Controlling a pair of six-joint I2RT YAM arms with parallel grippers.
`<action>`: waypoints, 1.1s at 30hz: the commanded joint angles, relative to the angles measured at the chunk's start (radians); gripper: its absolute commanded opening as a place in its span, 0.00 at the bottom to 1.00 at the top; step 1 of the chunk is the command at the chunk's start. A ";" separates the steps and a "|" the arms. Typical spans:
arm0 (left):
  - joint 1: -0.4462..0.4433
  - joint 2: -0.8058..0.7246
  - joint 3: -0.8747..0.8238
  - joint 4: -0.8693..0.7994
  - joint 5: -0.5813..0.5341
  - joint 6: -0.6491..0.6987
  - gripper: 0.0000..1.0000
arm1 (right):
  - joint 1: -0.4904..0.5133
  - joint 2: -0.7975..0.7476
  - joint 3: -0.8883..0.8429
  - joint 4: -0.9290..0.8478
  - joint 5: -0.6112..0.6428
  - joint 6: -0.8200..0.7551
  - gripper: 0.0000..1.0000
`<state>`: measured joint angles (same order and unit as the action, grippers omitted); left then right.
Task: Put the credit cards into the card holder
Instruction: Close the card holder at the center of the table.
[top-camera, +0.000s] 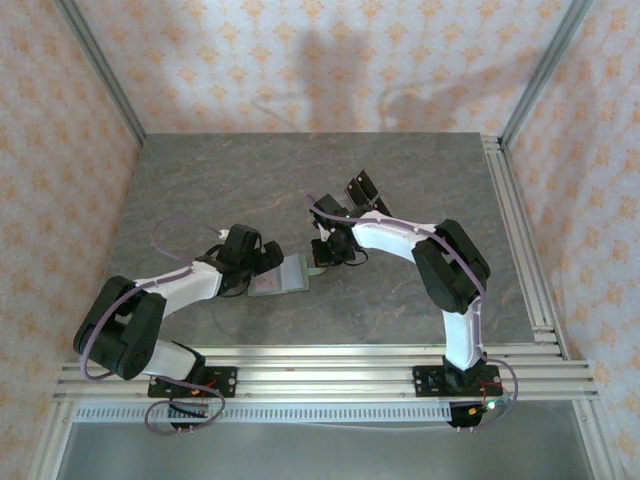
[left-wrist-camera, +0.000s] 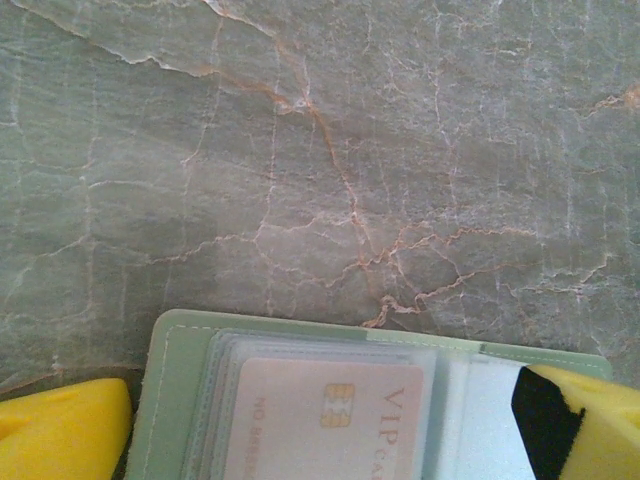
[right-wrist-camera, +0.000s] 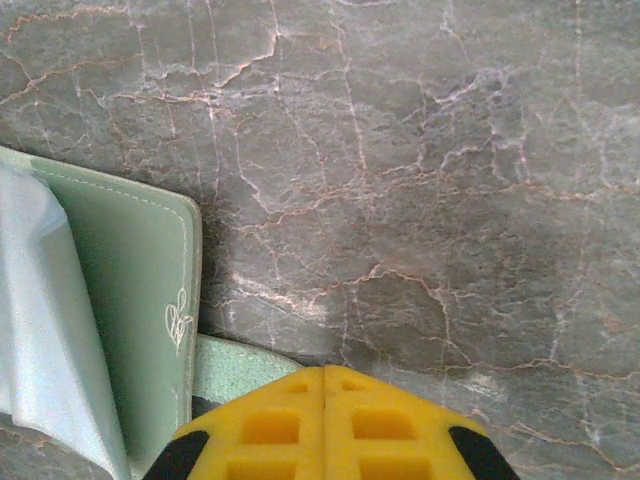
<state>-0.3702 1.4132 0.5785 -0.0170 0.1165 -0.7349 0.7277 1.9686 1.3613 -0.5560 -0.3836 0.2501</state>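
**Wallet partly between my jaws, one card in its sleeve**

The card holder (left-wrist-camera: 175, 400) lies open on the marble-patterned table (right-wrist-camera: 450, 200), roughly midway between my two arms. My left gripper (left-wrist-camera: 318, 440) is spread as wide as it goes, one yellow finger off the left side of the holder, the other over its right part, and neither gripping it. My right gripper (right-wrist-camera: 325, 385) is clenched with nothing between the fingers, its tip just over the little snap tab (right-wrist-camera: 240, 365) at the holder's edge. I cannot tell whether it presses the tab or merely hovers.

A credit card (left-wrist-camera: 300, 400) sits under the clear sleeve (left-wrist-camera: 470, 395), chip and "VIP" lettering facing up (its lower part runs out of my left wrist view, so I cannot say how deep it sits).

The trouble I foresee:
- If my left jaws close here, they would probably squeeze the holder's soft left edge, buckle it and bow the card.
- If my right tip slides off the narrow tab, the holder would be free to skate on the smooth surface.
- The loose sleeve looks floppy, and a lifting finger could snag it and drag the card out.

Around us are metal rails (top-camera: 520, 240) along the right and near edges, well apart from the work. Nothing on the table obstructs me, though my own two wrists crowd close together.
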 joint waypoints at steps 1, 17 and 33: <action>0.005 -0.032 -0.020 0.067 0.061 -0.011 1.00 | -0.001 0.000 -0.001 0.010 -0.007 0.009 0.00; -0.071 -0.124 0.013 0.138 0.112 -0.109 1.00 | -0.001 0.031 0.010 0.022 -0.022 0.011 0.00; -0.262 -0.030 0.112 0.222 0.019 -0.178 1.00 | -0.031 -0.012 -0.031 0.035 -0.020 0.017 0.00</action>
<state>-0.6098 1.3796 0.6479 0.1547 0.1528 -0.8948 0.6994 1.9850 1.3506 -0.5419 -0.4004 0.2604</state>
